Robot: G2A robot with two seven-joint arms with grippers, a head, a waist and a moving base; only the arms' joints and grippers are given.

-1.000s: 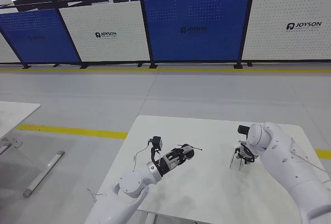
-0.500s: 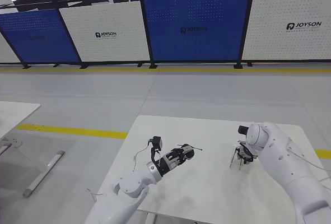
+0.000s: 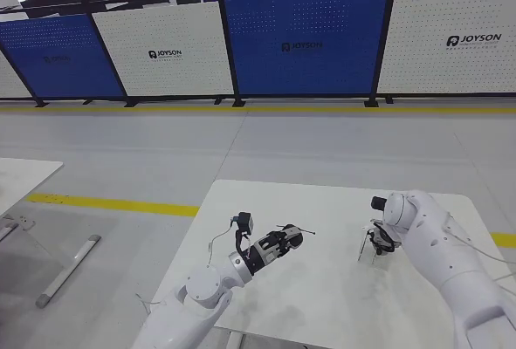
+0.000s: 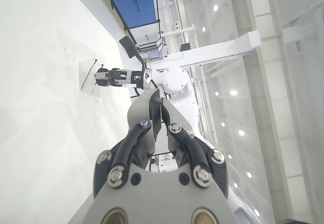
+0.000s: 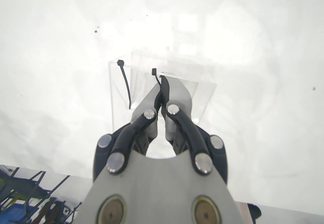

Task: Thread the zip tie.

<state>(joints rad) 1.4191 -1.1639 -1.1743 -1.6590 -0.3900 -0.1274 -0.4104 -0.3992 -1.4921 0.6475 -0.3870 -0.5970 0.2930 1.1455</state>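
On the table (image 3: 327, 288), locate the clear holder (image 5: 119, 98) toward the right edge. The right gripper (image 5: 162, 87) is clamped on a zip tie (image 5: 156, 76) at the holder. A spare tie (image 5: 125, 80) leans beside it. Nearer the left edge, the left gripper (image 4: 158, 106) pinches a thin black strip (image 4: 161, 111).

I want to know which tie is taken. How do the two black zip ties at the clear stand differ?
The gripped zip tie is pinched in the right gripper; the free zip tie is touched by nothing. The gripped zip tie sticks out by its head and a short strap piece; the free zip tie is bare along its length. Both are black, heads up, at the clear stand.
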